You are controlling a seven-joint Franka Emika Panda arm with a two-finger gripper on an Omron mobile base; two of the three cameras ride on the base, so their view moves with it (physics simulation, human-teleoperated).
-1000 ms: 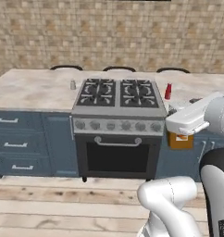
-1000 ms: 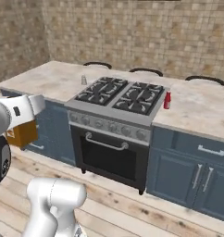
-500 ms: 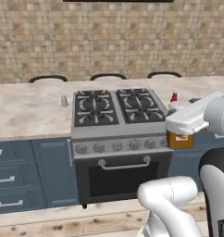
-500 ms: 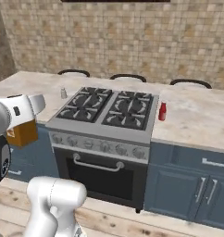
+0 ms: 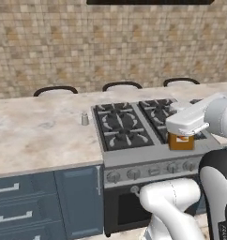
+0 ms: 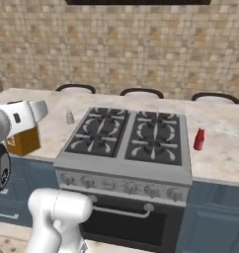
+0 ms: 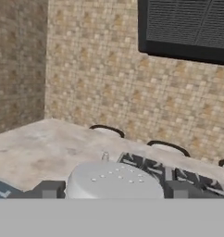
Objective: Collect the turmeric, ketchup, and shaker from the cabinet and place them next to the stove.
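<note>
A tan mosaic-tiled wall runs behind a pale marbled worktop (image 5: 40, 136), and a dark vent hood (image 7: 185, 28) hangs above it in the hand view. Set into the worktop we see the stove (image 5: 129, 129), black grates over a steel front with a row of knobs and an oven handle. Blue-grey drawers (image 5: 21, 206) sit below on the stove's left.

Our white arm rises from below and bends forward at about worktop height. The hand lies roughly level, pointing toward the wall. The pincer (image 5: 181, 139) stands fairly wide, its jaws closed on either side of the turmeric (image 5: 181, 141), an orange-brown jar. In the hand view we look down on the jar's white lid between the two dark fingertips (image 7: 49, 189). The jar hangs in the air near the stove's front, clear of the worktop.

A pale label shows on the jar, yet we cannot read any writing on it.

The shaker (image 5: 85, 118) stands on the worktop just left of the stove. The ketchup (image 6: 199, 139) stands on the worktop just right of it.
</note>
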